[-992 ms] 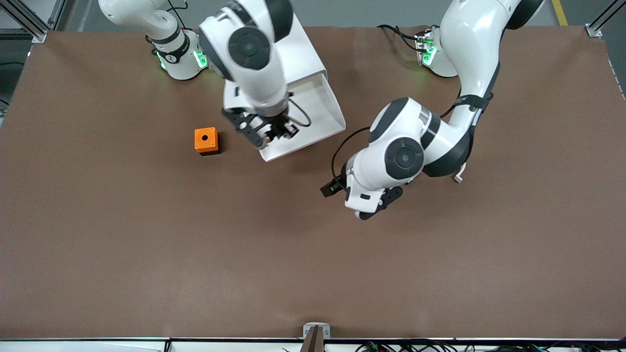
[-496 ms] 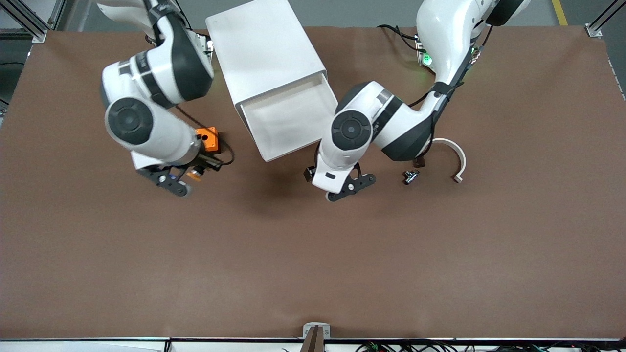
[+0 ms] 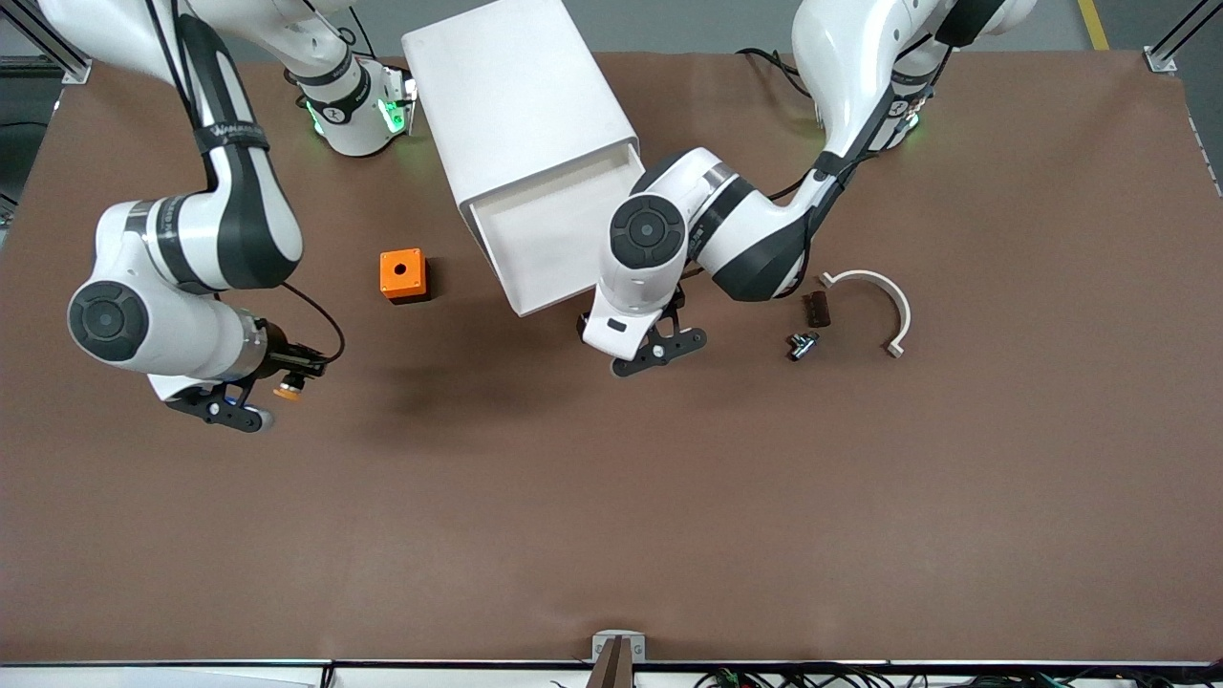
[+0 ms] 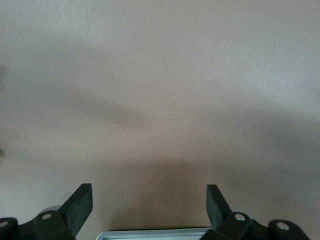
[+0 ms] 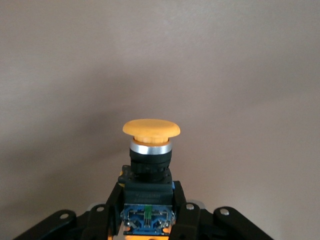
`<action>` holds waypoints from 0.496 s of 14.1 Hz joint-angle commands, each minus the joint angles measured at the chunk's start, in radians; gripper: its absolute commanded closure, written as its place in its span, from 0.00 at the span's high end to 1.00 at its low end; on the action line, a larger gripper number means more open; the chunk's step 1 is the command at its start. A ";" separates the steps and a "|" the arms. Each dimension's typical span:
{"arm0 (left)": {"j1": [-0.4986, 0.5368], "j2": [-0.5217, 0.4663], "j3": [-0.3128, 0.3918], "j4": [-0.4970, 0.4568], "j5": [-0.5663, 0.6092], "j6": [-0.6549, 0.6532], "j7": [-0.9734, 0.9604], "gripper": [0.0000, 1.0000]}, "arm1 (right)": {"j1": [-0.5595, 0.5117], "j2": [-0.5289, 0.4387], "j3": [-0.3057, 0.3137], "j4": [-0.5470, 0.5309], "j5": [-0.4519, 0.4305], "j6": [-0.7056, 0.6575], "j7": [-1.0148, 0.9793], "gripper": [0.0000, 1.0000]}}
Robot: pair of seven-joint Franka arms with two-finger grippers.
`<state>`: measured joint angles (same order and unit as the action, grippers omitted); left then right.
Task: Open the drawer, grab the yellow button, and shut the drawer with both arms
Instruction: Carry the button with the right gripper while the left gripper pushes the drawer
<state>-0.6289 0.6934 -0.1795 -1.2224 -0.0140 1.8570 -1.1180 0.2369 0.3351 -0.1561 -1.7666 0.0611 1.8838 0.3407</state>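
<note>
The white cabinet (image 3: 516, 96) has its top drawer (image 3: 559, 239) pulled open, and the tray looks bare inside. My right gripper (image 3: 268, 393) is shut on the button (image 3: 285, 390) above the brown table, toward the right arm's end, lower in the front view than the orange cube. In the right wrist view the button (image 5: 150, 150) stands between my fingers (image 5: 187, 212), orange-yellow cap outward, blue end inward. My left gripper (image 3: 632, 346) is open and empty, high over the table just in front of the drawer's front. In the left wrist view its fingers (image 4: 80, 207) are spread wide over bare table.
An orange cube (image 3: 402, 275) with a round hole sits beside the cabinet toward the right arm's end. Toward the left arm's end lie a small black-and-white part (image 3: 803, 344), a dark brown piece (image 3: 816, 308) and a white curved piece (image 3: 884, 296).
My right gripper carried the button from over the drawer, past the orange cube, out toward the right arm's end. My left gripper moved in toward the drawer's front.
</note>
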 commanded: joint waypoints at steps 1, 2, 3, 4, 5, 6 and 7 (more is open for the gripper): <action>-0.012 -0.029 -0.002 -0.028 0.000 0.011 -0.009 1.00 | -0.059 -0.025 0.020 -0.088 -0.010 0.084 -0.087 0.00; -0.021 -0.029 -0.002 -0.026 -0.012 0.011 -0.020 1.00 | -0.073 -0.025 0.020 -0.117 -0.017 0.130 -0.115 0.00; -0.028 -0.029 -0.002 -0.026 -0.021 0.011 -0.028 1.00 | -0.089 -0.025 0.020 -0.146 -0.018 0.162 -0.139 0.00; -0.031 -0.031 -0.002 -0.026 -0.027 0.010 -0.029 1.00 | -0.108 -0.025 0.020 -0.186 -0.018 0.214 -0.173 0.00; -0.041 -0.031 -0.002 -0.026 -0.038 0.007 -0.045 1.00 | -0.129 -0.024 0.021 -0.224 -0.018 0.272 -0.221 0.00; -0.044 -0.031 -0.002 -0.026 -0.052 0.001 -0.057 1.00 | -0.155 -0.021 0.021 -0.259 -0.018 0.331 -0.276 0.00; -0.048 -0.031 -0.002 -0.028 -0.057 -0.010 -0.062 1.00 | -0.174 -0.018 0.021 -0.283 -0.018 0.369 -0.307 0.00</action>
<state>-0.6681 0.6886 -0.1849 -1.2225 -0.0471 1.8558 -1.1600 0.1183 0.3371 -0.1552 -1.9775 0.0557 2.1763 0.1067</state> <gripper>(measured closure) 0.000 0.581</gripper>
